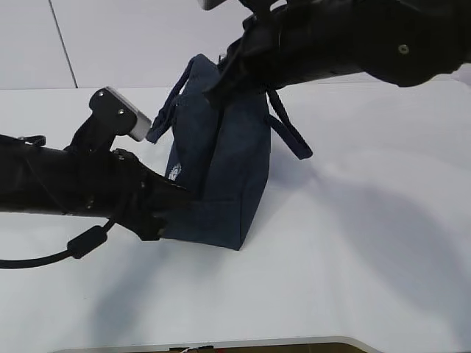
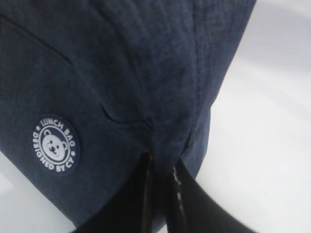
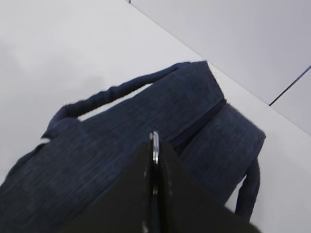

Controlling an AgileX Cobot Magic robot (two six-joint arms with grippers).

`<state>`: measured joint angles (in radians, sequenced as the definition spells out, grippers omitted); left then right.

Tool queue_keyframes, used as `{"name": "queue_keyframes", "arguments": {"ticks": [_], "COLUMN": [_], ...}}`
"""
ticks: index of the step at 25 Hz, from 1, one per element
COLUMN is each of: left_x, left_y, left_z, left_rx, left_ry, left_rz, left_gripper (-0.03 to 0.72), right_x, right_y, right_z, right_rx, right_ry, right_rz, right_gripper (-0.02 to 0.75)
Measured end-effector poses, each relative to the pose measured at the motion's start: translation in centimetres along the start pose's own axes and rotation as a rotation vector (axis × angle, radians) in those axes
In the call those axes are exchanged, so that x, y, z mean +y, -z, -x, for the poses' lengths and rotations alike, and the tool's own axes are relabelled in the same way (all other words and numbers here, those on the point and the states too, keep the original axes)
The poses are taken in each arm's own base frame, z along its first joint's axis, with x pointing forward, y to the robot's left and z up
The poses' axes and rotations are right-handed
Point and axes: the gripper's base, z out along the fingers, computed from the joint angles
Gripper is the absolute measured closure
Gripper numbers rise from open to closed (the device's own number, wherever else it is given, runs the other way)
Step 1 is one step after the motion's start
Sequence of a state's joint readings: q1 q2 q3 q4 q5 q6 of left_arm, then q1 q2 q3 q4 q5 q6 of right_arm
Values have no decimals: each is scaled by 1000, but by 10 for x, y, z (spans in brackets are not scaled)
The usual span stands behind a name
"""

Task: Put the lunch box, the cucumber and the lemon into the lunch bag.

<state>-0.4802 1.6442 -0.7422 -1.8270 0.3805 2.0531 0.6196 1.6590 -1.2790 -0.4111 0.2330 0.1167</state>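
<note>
The dark navy lunch bag (image 1: 221, 169) stands upright on the white table. Low at the bag's near corner, my left gripper (image 1: 163, 220) is shut on a pinched fold of fabric (image 2: 163, 145), beside the round bear logo patch (image 2: 56, 144). My right gripper (image 1: 218, 90) is at the bag's top, shut on a thin metal zipper pull (image 3: 154, 143) that shows between its closed jaws. The zipper seam (image 3: 204, 121) runs away from it along the top of the lunch bag (image 3: 87, 160). The lunch box, the cucumber and the lemon are out of view.
One handle (image 1: 291, 136) hangs down the bag's right side and the other (image 1: 165, 118) loops over its left. The white table (image 1: 353, 257) spreads right and front of the bag, with its front edge (image 1: 294, 343) low in the exterior view. A wall stands behind.
</note>
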Motion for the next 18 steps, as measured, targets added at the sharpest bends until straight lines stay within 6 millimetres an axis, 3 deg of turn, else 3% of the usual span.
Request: {"name": "queue_keyframes", "arguments": {"ticks": [18], "left_x": [-11], "left_y": [21], "left_z": [-17], "left_rx": [19], "left_ry": [12], "left_rz": [6], "left_gripper": [688], "right_x": [-3], "right_y": [-47], "right_z": [18], "right_rx": [10], "right_ry": [31], "right_rz": [-25], "right_gripper": [733]}}
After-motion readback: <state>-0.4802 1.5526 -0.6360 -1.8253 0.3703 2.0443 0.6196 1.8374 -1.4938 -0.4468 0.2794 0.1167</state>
